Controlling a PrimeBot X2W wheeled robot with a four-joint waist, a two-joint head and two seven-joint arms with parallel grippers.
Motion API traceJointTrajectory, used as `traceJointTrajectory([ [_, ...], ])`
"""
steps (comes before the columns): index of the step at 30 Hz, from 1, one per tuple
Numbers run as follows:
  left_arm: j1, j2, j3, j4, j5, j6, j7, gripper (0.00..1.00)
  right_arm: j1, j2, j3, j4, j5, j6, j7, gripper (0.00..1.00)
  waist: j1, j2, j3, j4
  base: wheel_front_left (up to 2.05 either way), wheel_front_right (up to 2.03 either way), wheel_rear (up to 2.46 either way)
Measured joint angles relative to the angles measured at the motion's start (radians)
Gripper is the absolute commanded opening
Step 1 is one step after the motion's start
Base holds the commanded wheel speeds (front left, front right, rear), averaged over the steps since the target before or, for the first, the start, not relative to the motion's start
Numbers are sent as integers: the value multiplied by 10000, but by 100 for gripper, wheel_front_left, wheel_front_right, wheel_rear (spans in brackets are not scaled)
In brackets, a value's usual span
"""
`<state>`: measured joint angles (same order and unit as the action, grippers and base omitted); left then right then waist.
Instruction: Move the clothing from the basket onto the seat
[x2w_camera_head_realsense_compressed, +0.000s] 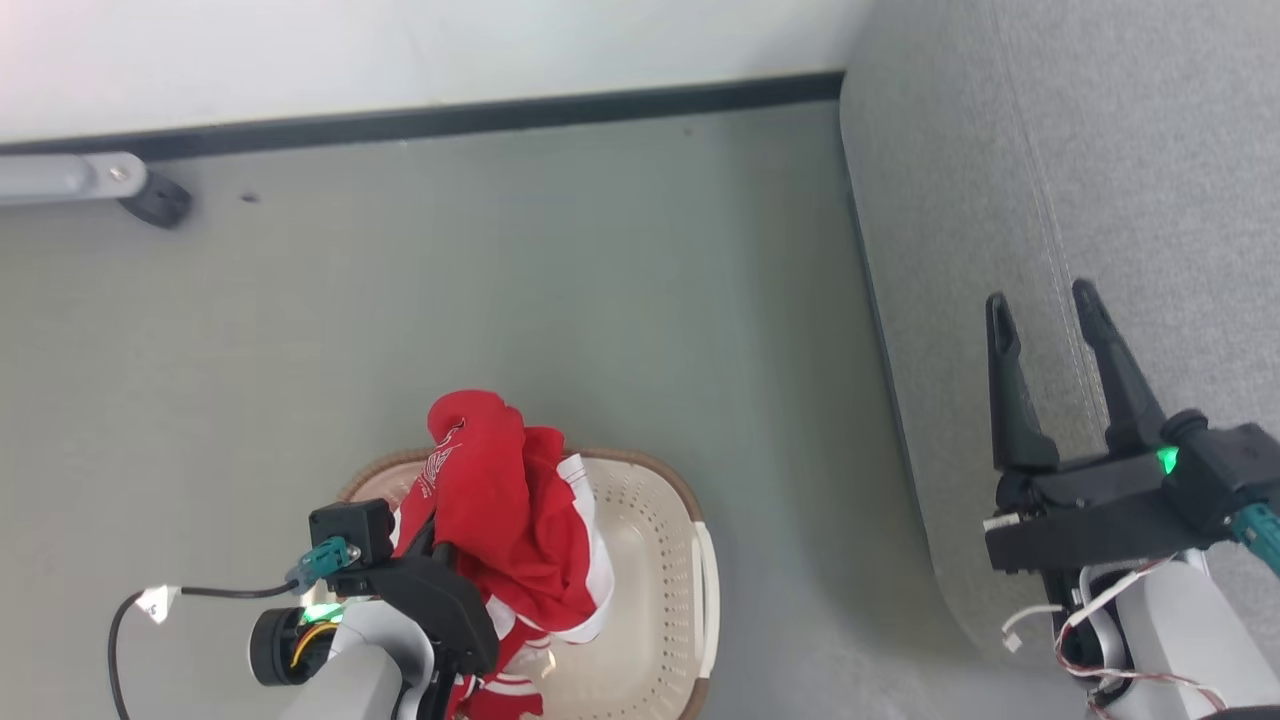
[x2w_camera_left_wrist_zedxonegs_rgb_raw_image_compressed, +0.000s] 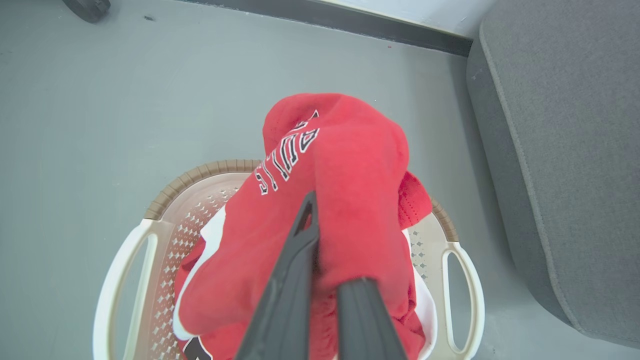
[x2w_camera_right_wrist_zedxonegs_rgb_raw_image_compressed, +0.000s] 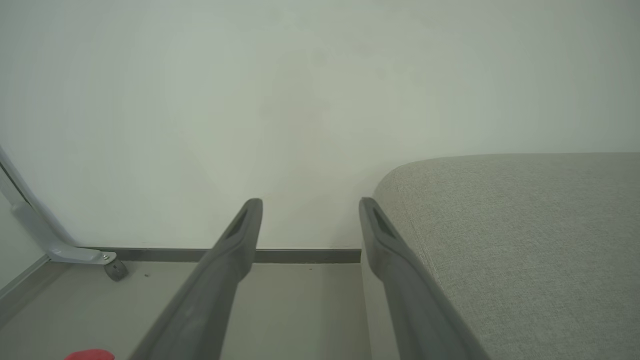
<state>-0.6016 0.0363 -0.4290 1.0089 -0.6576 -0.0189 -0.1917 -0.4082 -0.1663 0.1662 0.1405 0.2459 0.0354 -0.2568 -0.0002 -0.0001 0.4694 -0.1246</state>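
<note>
A red garment (x2w_camera_head_realsense_compressed: 500, 510) with white panels and white lettering hangs in a bunch above the cream basket (x2w_camera_head_realsense_compressed: 660, 560), its lower folds trailing into it. My left gripper (x2w_camera_head_realsense_compressed: 440, 545) is shut on this clothing; in the left wrist view its two dark fingers (x2w_camera_left_wrist_zedxonegs_rgb_raw_image_compressed: 295, 260) pinch the red fabric (x2w_camera_left_wrist_zedxonegs_rgb_raw_image_compressed: 345, 190) over the basket (x2w_camera_left_wrist_zedxonegs_rgb_raw_image_compressed: 165, 200). My right gripper (x2w_camera_head_realsense_compressed: 1045, 310) stands open over the front edge of the grey seat (x2w_camera_head_realsense_compressed: 1000, 200), with nothing between its fingers. The right wrist view has the open gripper (x2w_camera_right_wrist_zedxonegs_rgb_raw_image_compressed: 310, 207) beside the seat's rounded corner (x2w_camera_right_wrist_zedxonegs_rgb_raw_image_compressed: 500, 225).
The basket stands on grey floor (x2w_camera_head_realsense_compressed: 500, 280) just left of the seat. A white wall with a dark baseboard (x2w_camera_head_realsense_compressed: 450, 118) runs along the back. A grey metal leg with a black caster (x2w_camera_head_realsense_compressed: 155, 198) sits at the back left. A thin cable (x2w_camera_head_realsense_compressed: 130, 620) loops by my left wrist.
</note>
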Motion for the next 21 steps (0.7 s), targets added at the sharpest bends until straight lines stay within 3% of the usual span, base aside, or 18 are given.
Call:
traceJointTrajectory([
  [14,548,8,71,-828,8,-253,-506,0,1333,4,-109,591,17,2,2,100,-1,-1,-1868,768,0,0,0],
  [21,828,326,244,-1781,334,-253,-545,0,2125,84,-46,685,77,35,2,100,-1,0,-2828,992,0,0,0],
])
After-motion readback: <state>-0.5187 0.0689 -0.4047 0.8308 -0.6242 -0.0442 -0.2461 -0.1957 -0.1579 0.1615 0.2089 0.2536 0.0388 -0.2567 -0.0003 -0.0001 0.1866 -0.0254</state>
